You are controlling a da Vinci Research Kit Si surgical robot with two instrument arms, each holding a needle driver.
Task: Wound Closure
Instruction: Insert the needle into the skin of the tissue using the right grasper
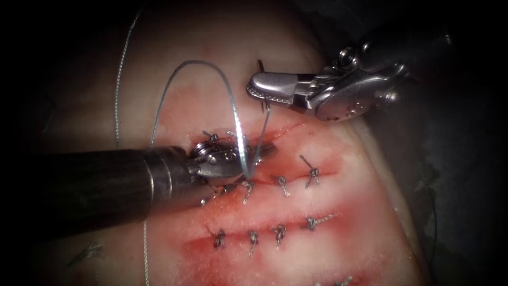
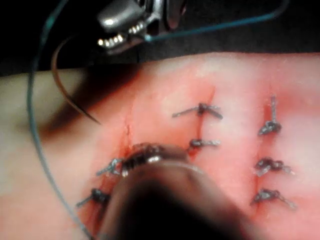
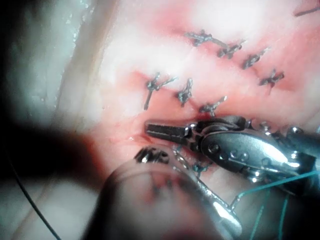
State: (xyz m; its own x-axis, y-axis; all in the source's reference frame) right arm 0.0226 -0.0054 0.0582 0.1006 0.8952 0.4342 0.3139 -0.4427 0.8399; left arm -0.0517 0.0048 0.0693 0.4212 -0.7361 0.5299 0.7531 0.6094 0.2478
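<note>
Endoscope view: right tool (image 1: pixel 259 91) is shut on the needle (image 1: pixel 264 108) near its thread end, above the tissue (image 1: pixel 328 222), not in it. Left tool (image 1: pixel 264 151) lies closed at the cut (image 1: pixel 286 130); whether it holds anything, cannot tell. Left wrist view: needle (image 2: pixel 67 95) hangs from the right tool, thread (image 2: pixel 210 27) leaving the jaws. Right wrist view: left tool (image 3: pixel 160 131) looks closed. Needle seems stiff, thin, slippery; grip near the thread end, I think.

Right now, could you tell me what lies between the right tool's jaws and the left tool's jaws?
In the endoscope view, the thread runs down from the right tool, which holds the needle, past bare tissue to the left tool at the cut.
</note>
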